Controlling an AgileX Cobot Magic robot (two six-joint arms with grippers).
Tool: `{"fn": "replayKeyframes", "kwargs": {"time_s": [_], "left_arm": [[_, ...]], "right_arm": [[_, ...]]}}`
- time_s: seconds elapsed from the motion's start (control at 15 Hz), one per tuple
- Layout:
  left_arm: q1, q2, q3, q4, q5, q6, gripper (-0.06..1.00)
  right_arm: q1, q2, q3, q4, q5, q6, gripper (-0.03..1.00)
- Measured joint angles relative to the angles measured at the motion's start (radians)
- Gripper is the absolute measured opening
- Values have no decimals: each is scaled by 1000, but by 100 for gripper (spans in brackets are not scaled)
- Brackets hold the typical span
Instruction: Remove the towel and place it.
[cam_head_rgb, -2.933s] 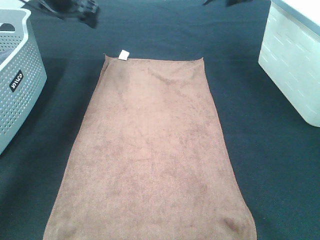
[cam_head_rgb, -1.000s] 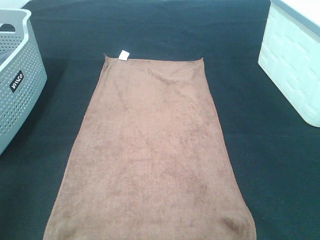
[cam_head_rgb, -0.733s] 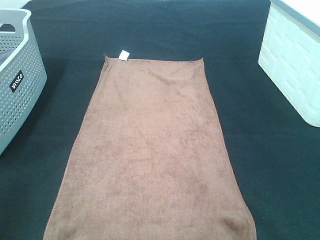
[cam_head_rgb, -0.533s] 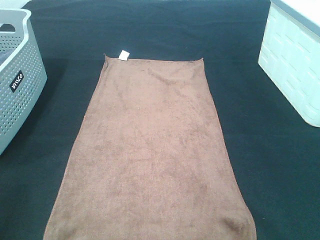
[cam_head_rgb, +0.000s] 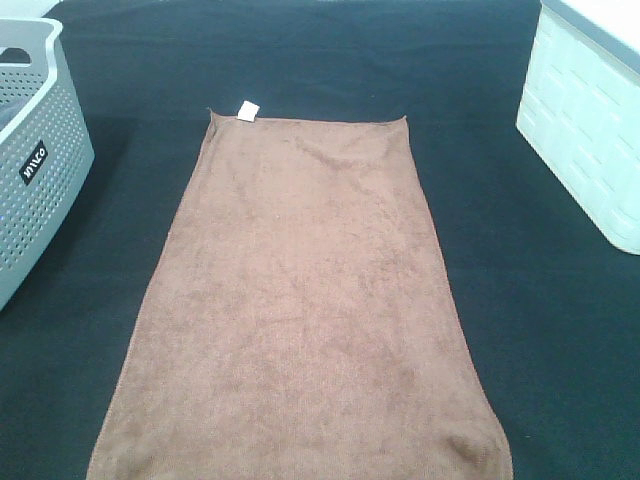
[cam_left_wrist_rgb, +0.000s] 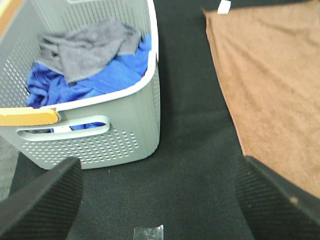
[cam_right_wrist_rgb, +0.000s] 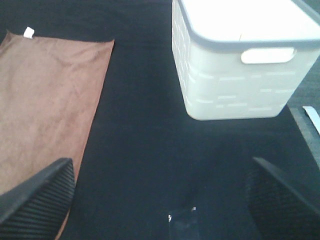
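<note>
Brown terry-cloth towel (cam_head_rgb: 300, 300), large and rectangular with stitched edges, lies spread flat on the dark cloth-covered table (cam_head_rgb: 300, 60); I see it run lengthwise down the middle of the high view, its near end cut off by the frame. A small white tag (cam_head_rgb: 248, 110) sits at its far left corner. Neither arm appears in the high view.

Left of the towel, well apart from it, stands the grey perforated plastic laundry basket (cam_head_rgb: 40, 160) with a white rim. My left wrist view shows a grey cloth (cam_left_wrist_rgb: 85, 47) lying on top of crumpled blue fabric (cam_left_wrist_rgb: 95, 75) inside it. The left gripper (cam_left_wrist_rgb: 160, 200) hangs over bare table between this basket and the towel's edge; its jaws stand wide apart and hold nothing.

Right of the towel stands the white plastic bin (cam_head_rgb: 590, 130) with a grey rim and a cut-out handle. The right gripper (cam_right_wrist_rgb: 160, 200) hangs over bare table between the towel and this bin, jaws spread wide and holding nothing. Below each gripper I see a small shiny scrap on the table.
</note>
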Motion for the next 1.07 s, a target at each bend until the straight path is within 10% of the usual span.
{"fn": "replayKeyframes", "kwargs": {"time_s": [1.07], "left_arm": [[0, -263, 149, -1, 94, -79, 86]], "right_arm": [[0, -78, 212, 19, -72, -1, 83]]}}
